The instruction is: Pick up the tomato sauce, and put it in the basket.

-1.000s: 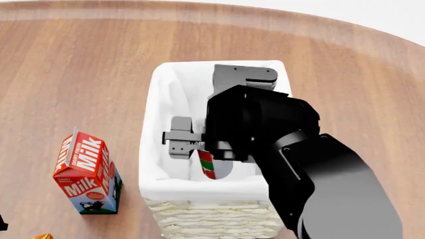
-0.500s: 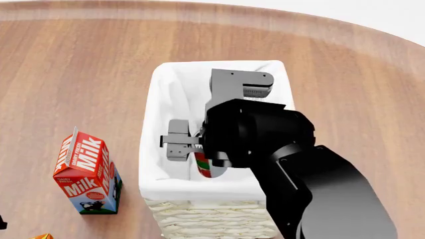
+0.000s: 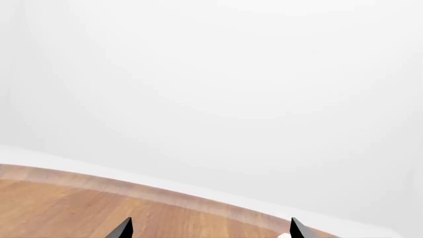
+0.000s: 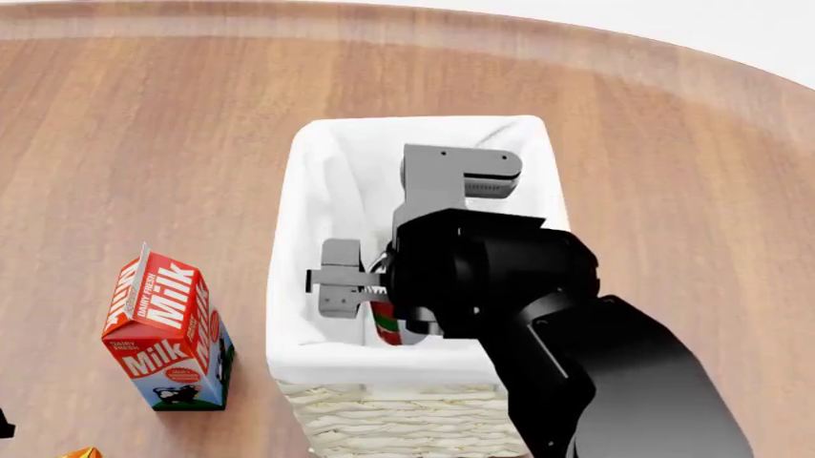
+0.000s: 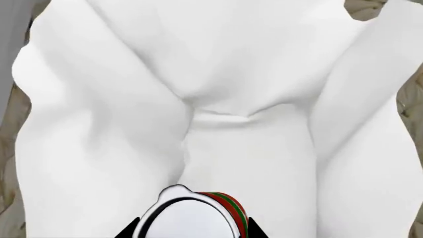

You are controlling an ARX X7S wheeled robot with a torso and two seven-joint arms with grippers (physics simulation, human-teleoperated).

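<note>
The right arm reaches forward from the lower right of the head view, its black forearm and bulky black wrist housing slanting up and to the left. Beyond the wrist, a grey bracket sticks out on the far side and a smaller grey block on the left side. The right tool points downward beneath the wrist, mostly hidden by the housing. In the right wrist view its two dark fingertips show on either side of a round silver-topped can, clamped against it. The left arm is outside the head view. In the left wrist view, the left tool shows only two dark fingertips, set well apart.
</note>
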